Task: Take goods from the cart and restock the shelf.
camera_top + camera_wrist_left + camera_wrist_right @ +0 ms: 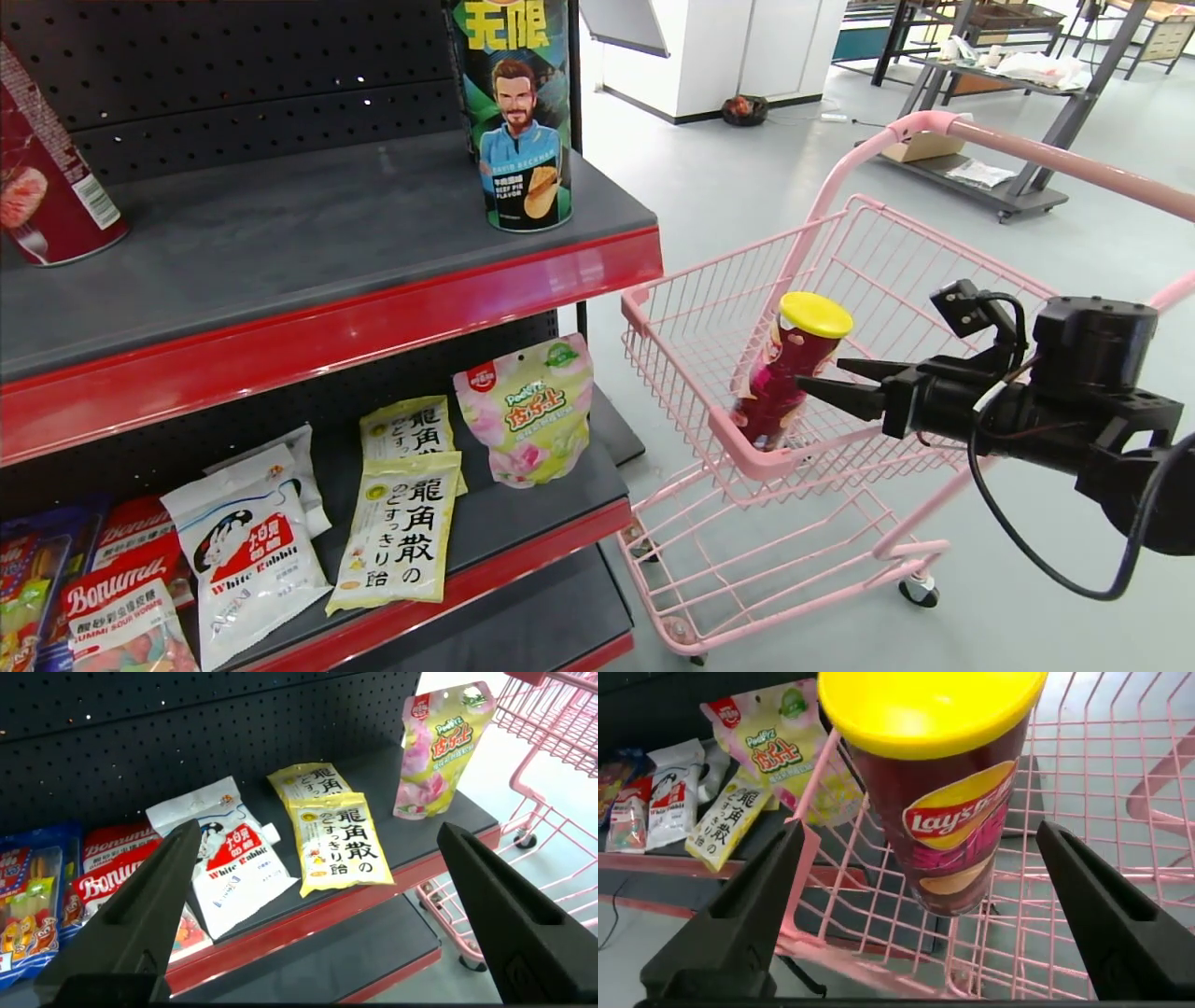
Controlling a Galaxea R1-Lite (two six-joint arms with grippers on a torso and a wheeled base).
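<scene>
Right gripper (820,373), jaws spread and empty, flanks the yellow-lidded chip can (794,350) that leans in the front corner of the pink cart (738,448), apparently aligned for grasping. Left gripper (318,829) hangs released, facing the shelf (280,243).

The shelf (280,233) bears snack bags (401,532); the cart (747,459) holds a chip can (789,373).

— we lose most of the red can (47,187) on the upper shelf (280,233) past the left edge, and the tall can (518,121) is cut off at the top.
— agreed. the crisp can (780,392) in the cart (747,457) has its foot behind the pink rim, so we can't tell how it rests.
— and the sweets bags (112,607) at the left end of the lower shelf (551,513) run off the corner.
</scene>
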